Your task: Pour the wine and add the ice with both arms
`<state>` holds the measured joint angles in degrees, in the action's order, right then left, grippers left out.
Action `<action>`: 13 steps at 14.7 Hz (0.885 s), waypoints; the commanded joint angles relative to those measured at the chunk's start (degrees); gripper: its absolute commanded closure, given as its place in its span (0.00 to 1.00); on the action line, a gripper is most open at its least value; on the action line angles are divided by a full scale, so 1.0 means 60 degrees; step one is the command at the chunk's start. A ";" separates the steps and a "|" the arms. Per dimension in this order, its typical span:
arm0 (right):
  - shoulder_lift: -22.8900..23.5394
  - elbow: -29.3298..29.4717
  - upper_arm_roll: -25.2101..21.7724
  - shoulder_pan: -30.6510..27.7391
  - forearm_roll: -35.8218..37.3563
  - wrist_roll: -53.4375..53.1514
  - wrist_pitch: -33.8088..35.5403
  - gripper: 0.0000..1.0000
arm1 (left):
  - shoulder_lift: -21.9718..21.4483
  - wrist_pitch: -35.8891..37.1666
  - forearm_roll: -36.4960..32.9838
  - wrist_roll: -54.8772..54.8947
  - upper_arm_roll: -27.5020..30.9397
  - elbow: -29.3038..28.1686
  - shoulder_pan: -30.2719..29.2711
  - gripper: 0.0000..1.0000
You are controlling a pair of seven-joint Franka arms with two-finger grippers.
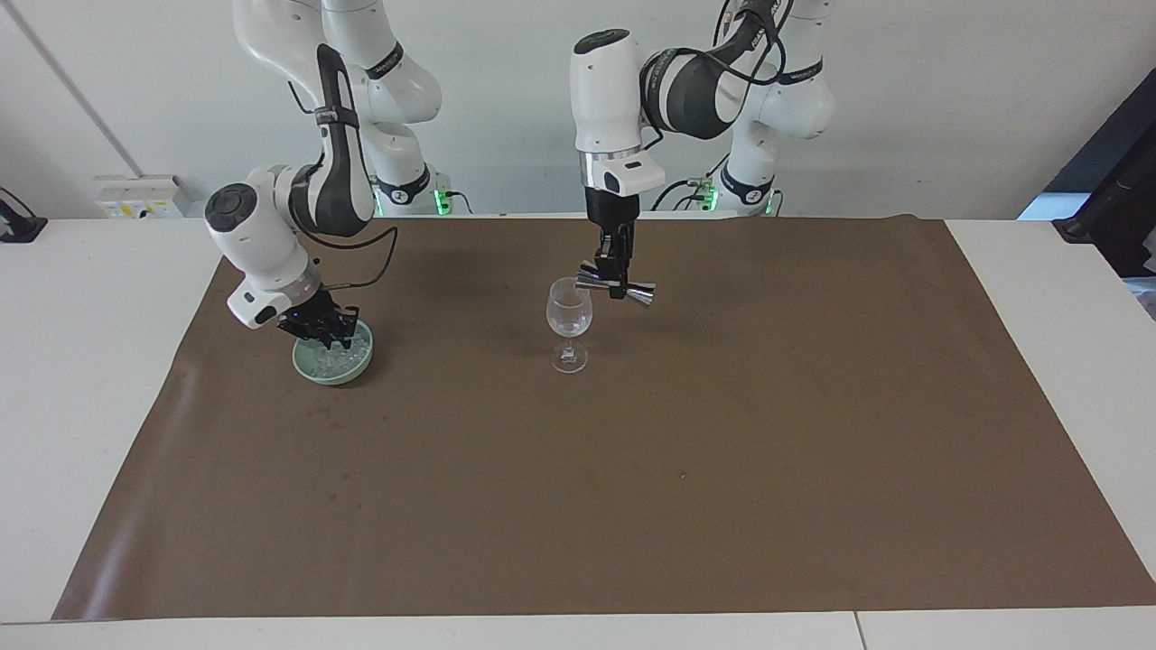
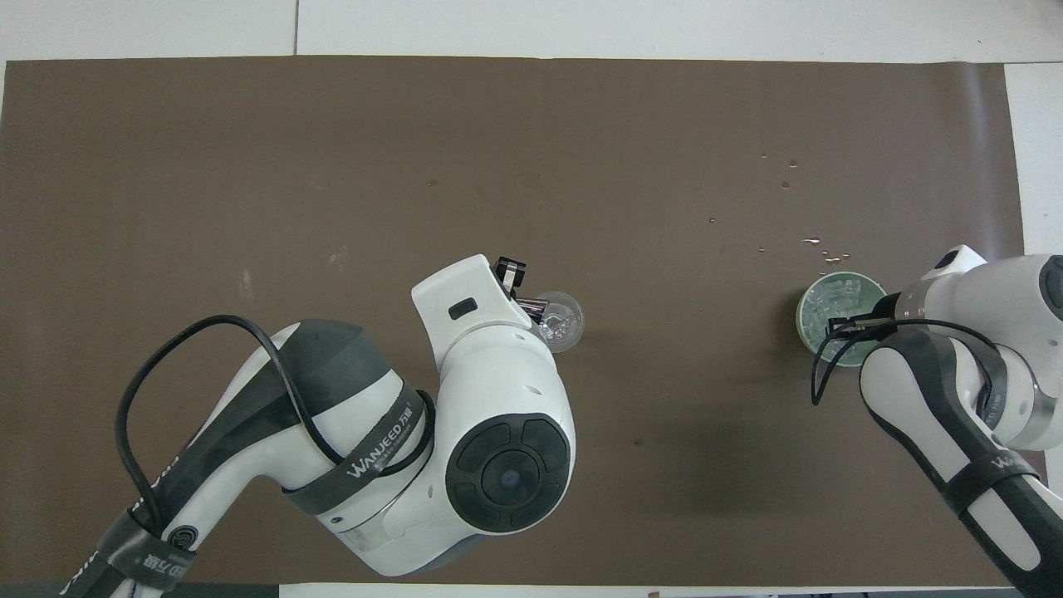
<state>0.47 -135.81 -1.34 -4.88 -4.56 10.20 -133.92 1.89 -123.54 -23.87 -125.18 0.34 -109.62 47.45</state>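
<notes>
A clear stemmed wine glass (image 1: pixel 569 314) stands on the brown mat near the table's middle; it also shows in the overhead view (image 2: pixel 563 322). My left gripper (image 1: pixel 618 282) is shut on a metal jigger (image 1: pixel 643 294), held tilted with one end at the glass rim; the jigger's end (image 2: pixel 533 307) shows in the overhead view. A pale green bowl (image 1: pixel 336 376) of ice (image 1: pixel 354 343) sits toward the right arm's end. My right gripper (image 1: pixel 323 336) reaches down into the bowl (image 2: pixel 804 320) among the ice (image 2: pixel 840 292).
The brown mat (image 1: pixel 632 469) covers most of the white table. Small water drops (image 2: pixel 822 249) lie on the mat just farther from the robots than the bowl.
</notes>
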 commanded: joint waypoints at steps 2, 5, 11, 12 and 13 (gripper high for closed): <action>-0.0078 0.0060 0.0047 -0.0022 -0.0133 -0.0060 0.0053 0.89 | 0.0182 0.0521 -0.0300 -0.0216 0.0046 0.0529 0.0162 1.00; 0.0053 0.0689 0.0047 -0.0007 -0.0133 -0.0074 0.0783 0.89 | 0.0592 0.0581 0.0109 -0.0144 -0.0012 0.1217 0.0075 1.00; 0.0010 0.1685 0.0076 0.0007 -0.0118 -0.0103 0.1970 0.88 | 0.0447 0.0566 0.2961 0.1112 0.0017 0.1161 -0.0715 1.00; -0.0005 0.1963 0.0149 0.0007 -0.0118 -0.0118 0.2350 0.89 | 0.0403 0.0595 0.3417 0.1552 0.0002 0.1117 -0.0963 1.00; -0.0019 0.2270 0.0251 0.0007 -0.0118 -0.0133 0.2788 0.88 | 0.0330 0.0625 0.3842 0.1846 0.0002 0.1059 -0.1212 1.00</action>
<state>0.45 -125.67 -0.93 -4.78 -4.56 10.20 -121.59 4.60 -121.58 -5.58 -118.50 0.61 -103.76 43.05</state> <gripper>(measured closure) 0.722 0.784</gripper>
